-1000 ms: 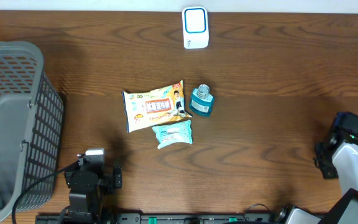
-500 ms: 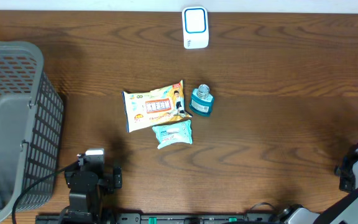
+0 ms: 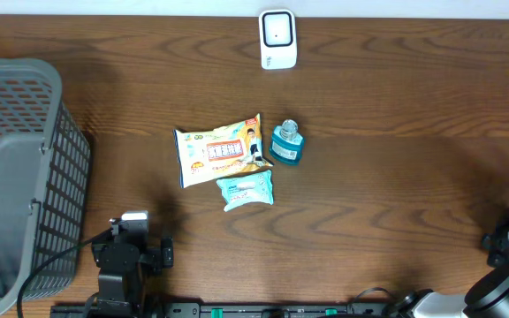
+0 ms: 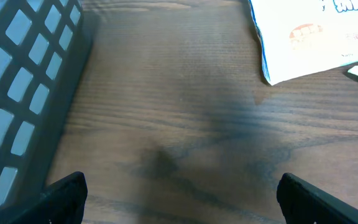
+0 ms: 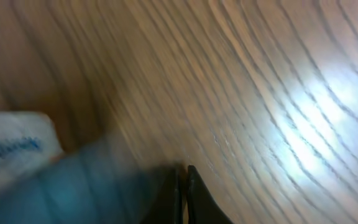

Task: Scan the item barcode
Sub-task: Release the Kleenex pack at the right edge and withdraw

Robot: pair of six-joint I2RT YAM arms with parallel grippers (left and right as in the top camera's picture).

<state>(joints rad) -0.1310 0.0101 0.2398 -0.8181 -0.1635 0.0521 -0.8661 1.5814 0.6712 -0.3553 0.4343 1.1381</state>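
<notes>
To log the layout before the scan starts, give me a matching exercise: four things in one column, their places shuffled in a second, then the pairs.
Things:
1. white scanner
2. grey basket
3. teal bottle
4. small wipes pack

Places:
A. at the left side of the table
B. just right of the snack packet
C. at the far edge, near the middle
D. just in front of the snack packet, on the robot's side

Pairs: 1-C, 2-A, 3-B, 4-D
</notes>
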